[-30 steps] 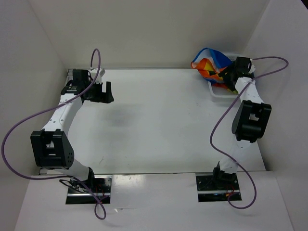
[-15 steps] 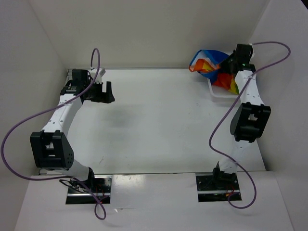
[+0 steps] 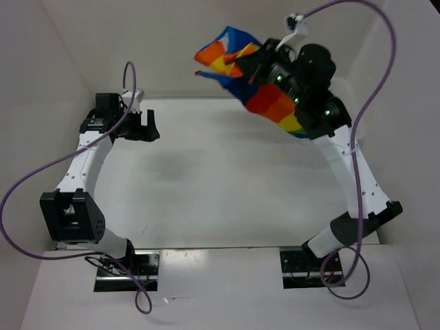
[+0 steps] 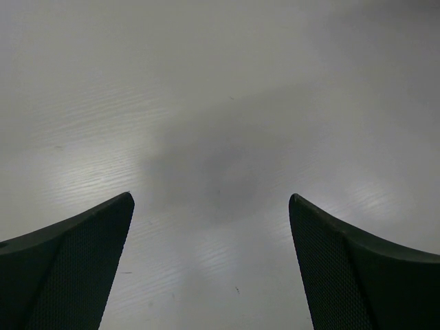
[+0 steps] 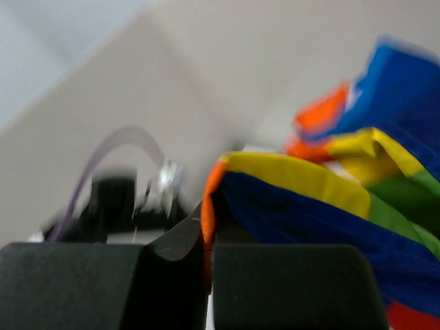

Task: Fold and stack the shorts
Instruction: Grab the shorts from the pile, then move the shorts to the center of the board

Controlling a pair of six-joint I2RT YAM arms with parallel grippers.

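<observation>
The rainbow-striped shorts [image 3: 237,58] hang bunched in the air above the far middle of the table, held up by my raised right arm. My right gripper [image 3: 251,65] is shut on an orange edge of the shorts [image 5: 309,185], the cloth pinched between its black fingers [image 5: 172,275]. Blue, yellow, orange and green folds spill to the right in the right wrist view. My left gripper [image 3: 146,126] stays low at the far left of the table. It is open, its fingertips [image 4: 89,240] wide apart over bare tabletop with nothing between them.
White walls close in the table [image 3: 227,185] at the back and on both sides. Purple cables loop from both arms, one arching high over the right arm [image 3: 357,185]. The basket is hidden behind the right arm.
The right gripper closed on the shorts at the basket at the far right, then lifted them high and carried them left toward the far middle. The left arm has barely shifted.
</observation>
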